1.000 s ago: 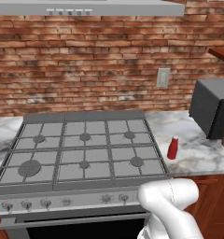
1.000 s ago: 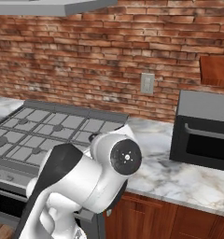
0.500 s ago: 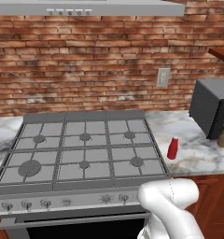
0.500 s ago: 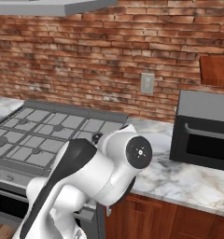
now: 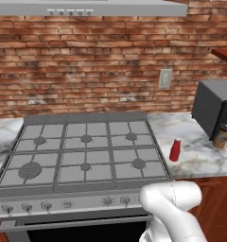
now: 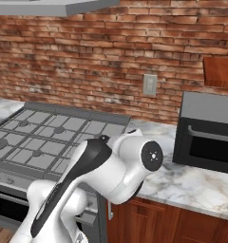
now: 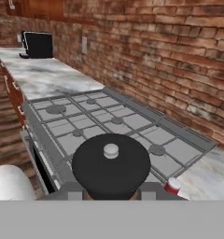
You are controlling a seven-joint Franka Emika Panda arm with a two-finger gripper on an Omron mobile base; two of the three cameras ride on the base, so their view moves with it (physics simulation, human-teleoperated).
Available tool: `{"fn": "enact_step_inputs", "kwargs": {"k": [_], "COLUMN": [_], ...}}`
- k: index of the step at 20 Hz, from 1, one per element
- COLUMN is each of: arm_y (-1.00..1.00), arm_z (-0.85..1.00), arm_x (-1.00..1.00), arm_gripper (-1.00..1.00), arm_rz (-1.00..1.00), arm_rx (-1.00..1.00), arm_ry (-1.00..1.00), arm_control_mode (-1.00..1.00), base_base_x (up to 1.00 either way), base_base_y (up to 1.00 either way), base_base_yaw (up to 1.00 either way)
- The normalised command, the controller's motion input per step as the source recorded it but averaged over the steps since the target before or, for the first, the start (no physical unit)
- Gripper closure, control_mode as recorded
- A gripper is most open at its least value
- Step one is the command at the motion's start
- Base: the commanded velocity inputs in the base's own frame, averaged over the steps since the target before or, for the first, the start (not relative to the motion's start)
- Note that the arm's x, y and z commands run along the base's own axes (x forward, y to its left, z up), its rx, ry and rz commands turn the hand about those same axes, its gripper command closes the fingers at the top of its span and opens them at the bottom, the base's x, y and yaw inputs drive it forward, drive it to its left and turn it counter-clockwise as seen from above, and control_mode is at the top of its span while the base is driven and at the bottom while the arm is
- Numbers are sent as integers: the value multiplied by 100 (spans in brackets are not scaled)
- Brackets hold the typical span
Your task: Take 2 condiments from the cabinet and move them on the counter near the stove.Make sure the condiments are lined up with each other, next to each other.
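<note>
One condiment, the red squeeze bottle, is already standing on the counter beside the stove, while the gripper, clamped tight on the brown shaker, is carrying it leftward from the microwave toward the bottle.

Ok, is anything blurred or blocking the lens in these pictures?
Hand view: the dark top of the brown shaker looms close, hiding part of the stove; the brick wall looks soft. Right base view: the arm covers part of the counter. Left base view: flat, even light, no glare.
</note>
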Motion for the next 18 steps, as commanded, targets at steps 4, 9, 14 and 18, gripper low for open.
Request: {"fn": "enact_step_inputs", "kwargs": {"k": [4, 9, 14, 18], "arm_y": [0, 0, -1, -2], "arm_z": [-22, -20, -20, -19], "arm_x": [14, 5, 2, 4], "arm_gripper": [100, 100, 100, 100], "arm_rz": [1, 2, 2, 1], "arm_rx": [12, 14, 15, 16], "arm_ry": [2, 2, 1, 2], "arm_control_mode": [-100, -100, -100, -100], "base_base_x": [0, 0, 0, 0], "base_base_y": [0, 0, 0, 0], "base_base_yaw": [0, 0, 0, 0]}}
